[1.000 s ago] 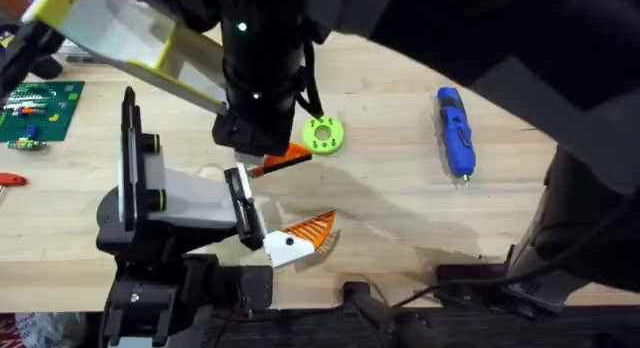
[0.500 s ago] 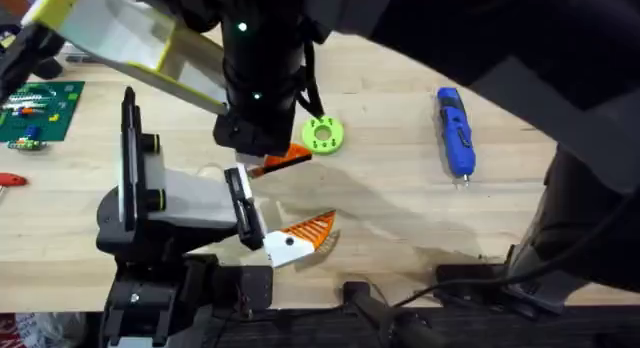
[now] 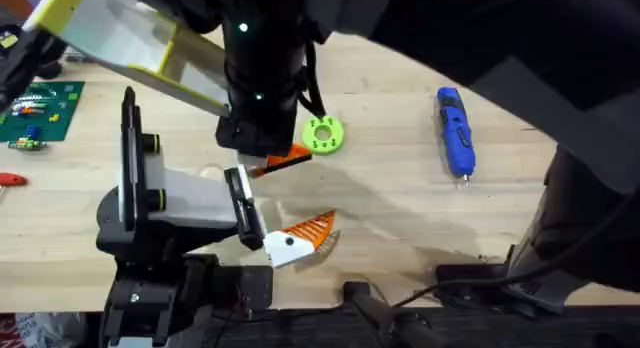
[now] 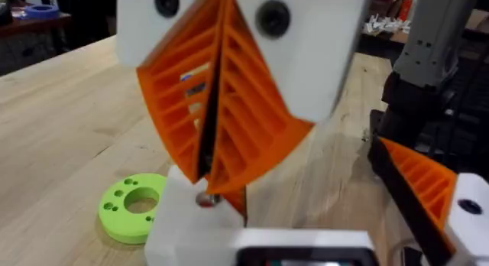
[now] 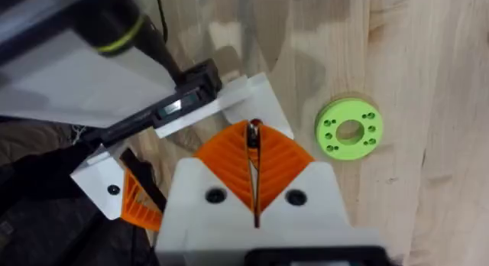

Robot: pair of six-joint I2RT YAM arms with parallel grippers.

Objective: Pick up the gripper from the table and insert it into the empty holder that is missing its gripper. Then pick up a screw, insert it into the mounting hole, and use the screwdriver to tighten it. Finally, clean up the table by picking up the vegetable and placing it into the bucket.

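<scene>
On the tabletop (image 3: 400, 188), no readable writing shows on the screwdriver (image 3: 454, 131). Left fingers (image 4: 221, 105) are clenched; right fingers (image 5: 252, 163) pinch a thin screw (image 5: 253, 129).

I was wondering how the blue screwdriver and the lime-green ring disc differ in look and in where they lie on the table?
The screwdriver is long, pen-shaped and blue with a thin metal tip; the ring disc is flat, round and lime green, with a centre hole and small holes around it. The screwdriver lies alone on open wood toward the right side; the ring disc sits near the middle, beside a dark arm. Both lie flat on the wooden table, neither one gripped.
</scene>
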